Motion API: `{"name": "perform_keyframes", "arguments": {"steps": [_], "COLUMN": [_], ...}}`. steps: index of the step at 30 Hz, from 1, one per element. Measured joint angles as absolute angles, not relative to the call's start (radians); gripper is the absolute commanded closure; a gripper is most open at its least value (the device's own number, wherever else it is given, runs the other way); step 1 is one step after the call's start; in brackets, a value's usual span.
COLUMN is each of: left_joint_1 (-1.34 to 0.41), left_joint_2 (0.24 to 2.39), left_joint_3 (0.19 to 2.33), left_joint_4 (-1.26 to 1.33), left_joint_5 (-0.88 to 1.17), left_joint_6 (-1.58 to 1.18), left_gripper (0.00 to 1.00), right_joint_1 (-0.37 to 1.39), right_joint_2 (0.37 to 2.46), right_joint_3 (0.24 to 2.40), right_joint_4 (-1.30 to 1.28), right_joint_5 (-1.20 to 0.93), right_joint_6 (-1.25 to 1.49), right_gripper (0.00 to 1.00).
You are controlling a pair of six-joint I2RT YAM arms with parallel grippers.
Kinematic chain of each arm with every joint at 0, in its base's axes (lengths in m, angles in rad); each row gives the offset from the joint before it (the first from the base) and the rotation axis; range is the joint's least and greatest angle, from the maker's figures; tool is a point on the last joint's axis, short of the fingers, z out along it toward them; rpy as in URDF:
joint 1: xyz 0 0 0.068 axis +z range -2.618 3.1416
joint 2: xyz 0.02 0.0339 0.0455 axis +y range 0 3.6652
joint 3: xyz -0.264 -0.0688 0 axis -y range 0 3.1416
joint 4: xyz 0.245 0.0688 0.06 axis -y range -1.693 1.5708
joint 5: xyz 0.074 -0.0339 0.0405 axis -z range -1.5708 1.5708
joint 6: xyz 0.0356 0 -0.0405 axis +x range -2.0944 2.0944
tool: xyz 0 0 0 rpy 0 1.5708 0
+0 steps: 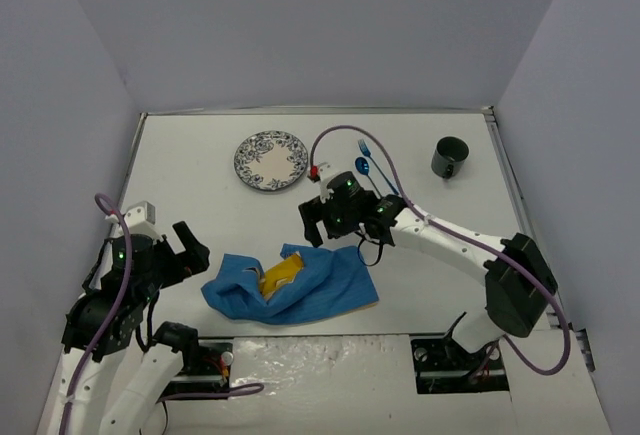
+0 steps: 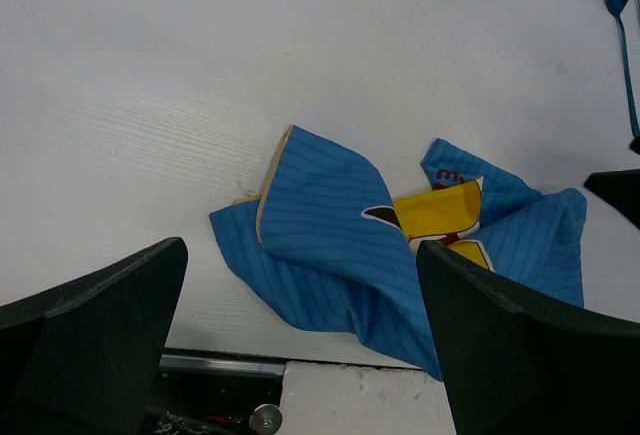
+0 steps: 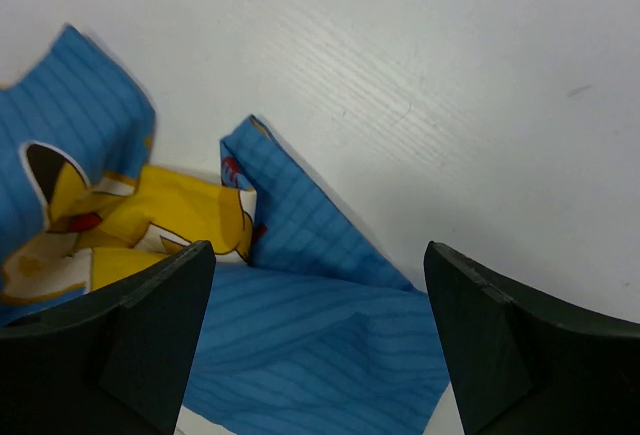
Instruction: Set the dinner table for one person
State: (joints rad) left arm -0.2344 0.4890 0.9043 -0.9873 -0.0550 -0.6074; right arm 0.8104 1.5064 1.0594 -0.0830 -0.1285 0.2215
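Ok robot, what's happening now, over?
Left gripper open, right gripper open, both empty. Placemat crumpled on dinner table, not spread. Plate, mug far side, not blocking.

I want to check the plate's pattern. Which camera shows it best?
Top external: the plate lies whole and unblocked there. Left wrist catches only a sliver at the frame's top edge; right wrist shows none of it.

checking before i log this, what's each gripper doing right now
left gripper: open, holding nothing
right gripper: open, at the edge of the crumpled blue placemat, not gripping it
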Motion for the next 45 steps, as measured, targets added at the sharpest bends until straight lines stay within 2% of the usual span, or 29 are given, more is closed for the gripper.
{"name": "perform_keyframes", "arguments": {"steps": [7, 15, 18, 22, 23, 25, 29, 31, 38, 45], "left_joint_1": [-0.234, -0.234, -0.234, -0.234, -0.234, -0.234, -0.234, -0.234, -0.234, -0.234], "left_joint_2": [0.489, 0.489, 0.489, 0.489, 0.489, 0.489, 0.489, 0.489, 0.489, 0.503], "left_joint_3": [0.904, 0.905, 0.905, 0.905, 0.905, 0.905, 0.905, 0.905, 0.9, 0.841], "left_joint_4": [-0.961, -0.96, -0.96, -0.96, -0.96, -0.96, -0.96, -0.96, -0.941, -0.883], "left_joint_5": [-0.021, -0.004, 0.006, 0.013, 0.015, 0.017, 0.019, 0.019, 0.02, 0.024], "left_joint_6": [-0.606, -0.603, -0.602, -0.601, -0.601, -0.601, -0.602, -0.602, -0.605, -0.637], "left_gripper": [0.03, 0.03, 0.03, 0.03, 0.03, 0.03, 0.03, 0.03, 0.03, 0.05], "right_joint_1": [0.829, 0.934, 0.961, 0.972, 0.975, 0.979, 0.983, 0.984, 0.971, 0.89], "right_joint_2": [1.693, 1.743, 1.767, 1.785, 1.786, 1.79, 1.797, 1.797, 1.75, 1.572], "right_joint_3": [1.055, 1.053, 1.043, 1.034, 1.033, 1.032, 1.032, 1.032, 0.994, 0.948], "right_joint_4": [-0.09, -0.082, -0.067, -0.047, -0.044, -0.039, -0.021, -0.016, -0.029, -0.07], "right_joint_5": [-0.198, -0.21, -0.208, -0.183, -0.172, -0.145, -0.095, -0.073, 0.04, 0.121], "right_joint_6": [0.13, 0.061, 0.047, 0.035, 0.036, 0.037, 0.056, 0.08, 0.141, 0.24], "right_gripper": [0.13, 0.06, 0.08, 0.2, 0.27, 0.51, 0.91, 1.0, 1.0, 1.0]}}
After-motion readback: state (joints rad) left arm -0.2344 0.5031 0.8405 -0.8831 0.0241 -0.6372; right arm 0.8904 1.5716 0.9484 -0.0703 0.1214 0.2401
